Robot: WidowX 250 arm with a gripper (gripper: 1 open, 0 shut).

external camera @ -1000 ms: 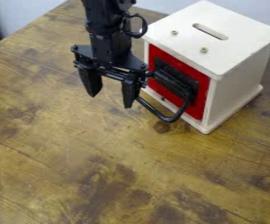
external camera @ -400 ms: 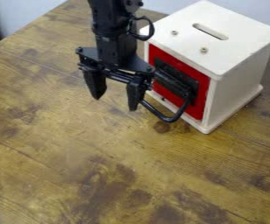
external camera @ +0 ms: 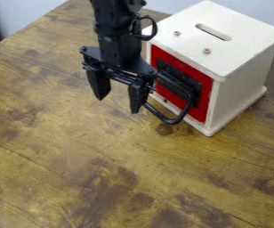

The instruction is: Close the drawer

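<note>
Just beside the drawer [external camera: 179,85], my gripper [external camera: 116,94] hangs released, holding nothing; the rigid red front should slide lightly if pushed.

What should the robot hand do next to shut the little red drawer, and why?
Probably nudge sideways toward the box. The gripper hangs open, pointing down, just in front of the drawer, whose red front looks nearly flush with the cream box. A push on the black handle should seat it.

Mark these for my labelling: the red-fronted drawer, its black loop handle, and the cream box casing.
Red-fronted drawer [external camera: 165,61]: camera view, upper red face.
Black loop handle [external camera: 162,116]: camera view, front bar.
Cream box casing [external camera: 222,44]: camera view, slotted top.
</note>
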